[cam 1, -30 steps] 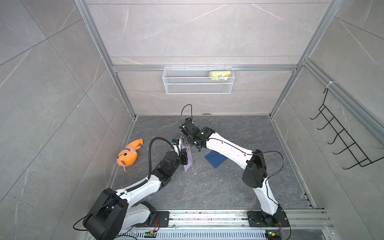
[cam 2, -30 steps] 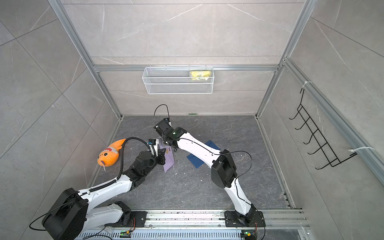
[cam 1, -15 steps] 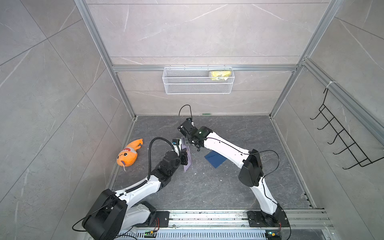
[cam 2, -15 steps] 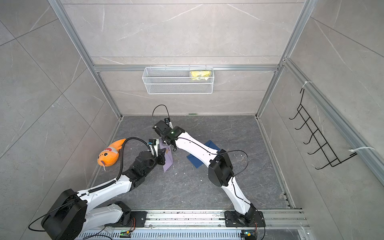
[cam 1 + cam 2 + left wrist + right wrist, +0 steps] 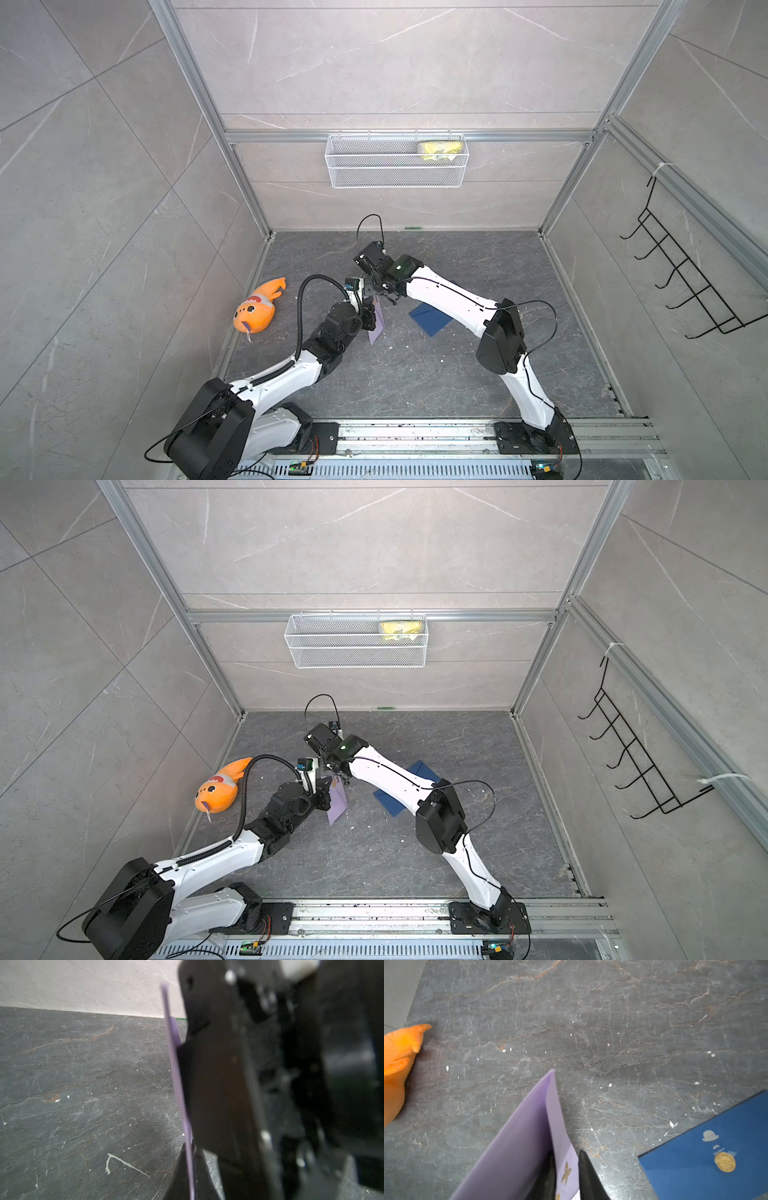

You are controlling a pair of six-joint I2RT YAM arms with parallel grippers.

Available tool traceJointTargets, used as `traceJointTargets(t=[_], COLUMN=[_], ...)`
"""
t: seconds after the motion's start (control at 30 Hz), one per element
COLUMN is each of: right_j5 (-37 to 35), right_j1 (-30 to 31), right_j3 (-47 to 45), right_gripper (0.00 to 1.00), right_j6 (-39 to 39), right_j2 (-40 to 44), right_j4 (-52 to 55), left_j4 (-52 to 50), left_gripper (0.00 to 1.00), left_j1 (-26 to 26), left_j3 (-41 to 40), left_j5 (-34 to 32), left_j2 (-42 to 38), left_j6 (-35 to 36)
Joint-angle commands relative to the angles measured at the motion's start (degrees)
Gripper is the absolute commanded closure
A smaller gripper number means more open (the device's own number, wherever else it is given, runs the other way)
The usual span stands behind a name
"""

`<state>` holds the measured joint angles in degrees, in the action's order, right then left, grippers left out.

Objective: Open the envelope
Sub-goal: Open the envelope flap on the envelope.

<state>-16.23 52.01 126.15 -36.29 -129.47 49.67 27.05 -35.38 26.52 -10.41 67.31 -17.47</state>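
**Jaws.** The right gripper has its jaws narrowly parted. The raised flap of the purple envelope stands in the gap between the two black fingertips, and the pads do not visibly clamp it. The left gripper has its jaws fully closed on one edge of the same envelope and holds it on edge above the worktop. In both top views the envelope hangs between the two wrists, one corner pointing down.

**Markings.** The flap carries a gold ornament; no lettering on it can be read. A blue envelope lies flat on the worktop near the right arm. It bears a round gold seal and a white bowler-hat figure. The small print between these two marks is too fine to read.

**Surroundings.** An orange plush fish lies at the left wall. A wire basket on the back wall holds a yellow packet whose print is illegible.
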Motion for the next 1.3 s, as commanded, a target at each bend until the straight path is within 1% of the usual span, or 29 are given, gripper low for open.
traceJointTargets(t=[0.0, 0.03, 0.2, 0.27, 0.53, 0.73, 1.03, 1.2, 1.27], right_j5=[1.0, 0.7, -1.0, -1.2, -1.7, -2.6, -3.4, -2.5, -2.3], right_j1=[0.7, 0.7, 0.8, 0.8, 0.9, 1.3, 1.3, 1.3, 1.3], right_j3=[-0.8, -0.8, -1.0, -1.1, -1.0, -3.0, -8.2, -6.6, -5.8], right_gripper=[0.80, 0.82, 0.86, 0.90, 0.90, 0.90, 0.90, 0.90, 0.93], right_j6=[-1.2, -1.1, -0.9, -0.8, -1.4, -2.1, -1.6, -1.1, -1.3], right_j2=[0.2, 0.4, 1.3, 1.6, 2.0, 3.9, 6.5, 5.1, 4.5], right_j4=[0.4, 0.6, 1.4, 1.5, 2.1, 1.3, -1.6, -1.4, -1.1], left_j4=[3.8, 3.8, 4.1, 4.2, 5.7, 7.5, 8.4, 8.5, 8.5], left_gripper=[1.00, 1.00, 1.00, 1.00, 1.00, 1.00, 1.00, 1.00, 1.00], left_j1=[-0.3, -0.3, -0.3, -0.3, -0.3, -0.3, -0.3, -0.3, -0.3], left_j3=[0.2, 0.3, 0.1, 0.0, -0.6, -1.4, -2.3, -2.4, -2.4], left_j5=[-0.7, -0.6, -0.5, -0.4, 2.1, 2.7, 0.3, -0.5, -0.6], left_j2=[-1.1, -1.1, -1.0, -1.3, -2.8, -3.2, -3.3, -2.7, -2.6], left_j6=[1.6, 1.6, 1.4, 1.2, -0.7, -1.8, -1.9, -1.6, -1.5])
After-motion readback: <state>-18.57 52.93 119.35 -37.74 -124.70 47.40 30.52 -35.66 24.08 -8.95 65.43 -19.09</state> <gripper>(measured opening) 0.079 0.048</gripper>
